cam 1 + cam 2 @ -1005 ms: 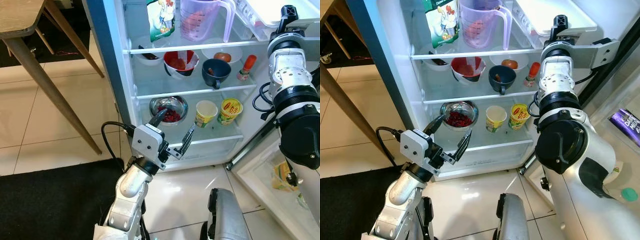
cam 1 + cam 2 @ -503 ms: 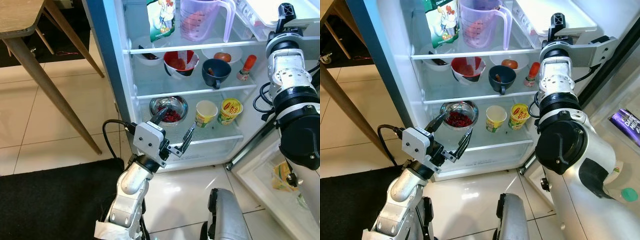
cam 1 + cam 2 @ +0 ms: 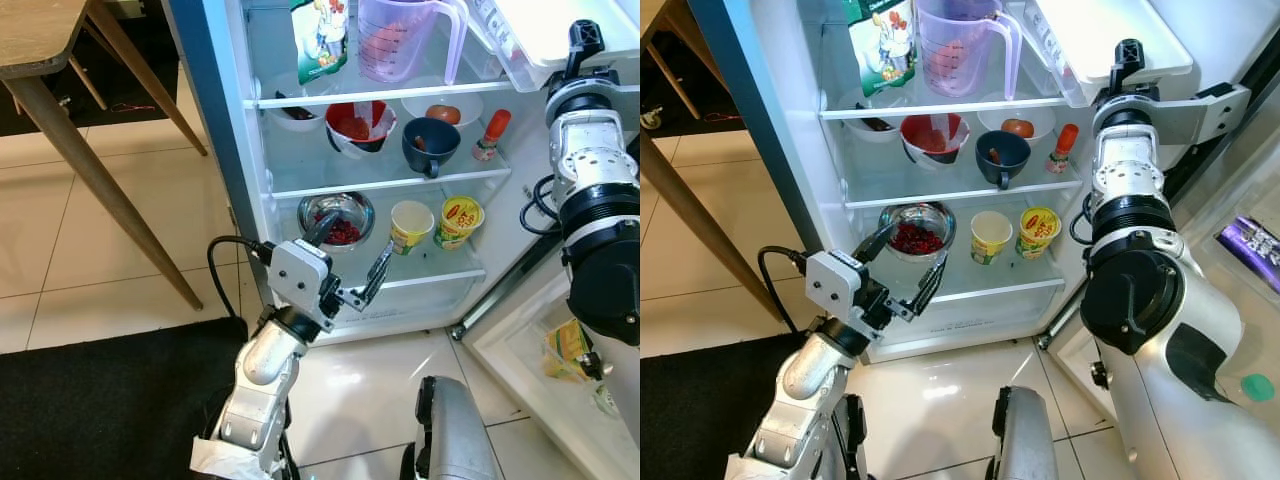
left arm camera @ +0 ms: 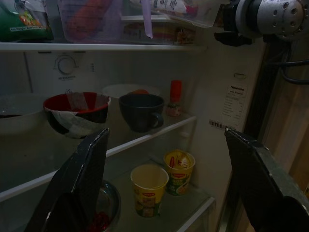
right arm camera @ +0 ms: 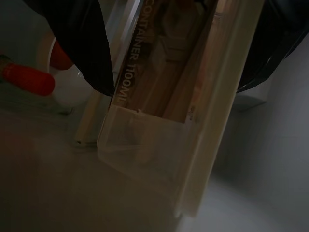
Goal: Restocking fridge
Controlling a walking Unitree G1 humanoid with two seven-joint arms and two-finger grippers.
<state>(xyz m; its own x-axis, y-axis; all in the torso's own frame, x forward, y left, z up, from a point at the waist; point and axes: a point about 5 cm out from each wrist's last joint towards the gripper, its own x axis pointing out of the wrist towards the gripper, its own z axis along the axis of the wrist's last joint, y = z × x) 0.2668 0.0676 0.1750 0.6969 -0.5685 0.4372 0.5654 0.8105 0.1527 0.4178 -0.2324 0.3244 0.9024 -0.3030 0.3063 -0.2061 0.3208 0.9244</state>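
White shelves of an open fridge (image 3: 250, 190) hold the food, seen from above. On the top shelf stand a green pouch (image 3: 322, 35) and a clear measuring jug (image 3: 405, 38). The middle shelf carries a red bowl (image 3: 360, 124), a dark blue cup (image 3: 431, 145), a white dish with something orange (image 3: 442, 110), and a small red-capped bottle (image 3: 490, 136). On the lowest shelf a steel bowl of red berries (image 3: 337, 218) sits beside a paper cup (image 3: 411, 226) and a yellow noodle cup (image 3: 459, 220).

The left hand (image 3: 349, 262) hovers low before that bottom shelf, its two black fingers spread apart and empty, one near the steel bowl.

The right arm reaches up at the fridge's right side, where the right hand (image 5: 178, 63) has its fingers either side of a clear plastic container (image 3: 1110, 35) tilted at the top shelf; I cannot tell whether they grip it.

A wooden desk (image 3: 40, 35) stands to the left on the tiled floor (image 3: 90, 250), with a black mat (image 3: 100, 400) nearer.
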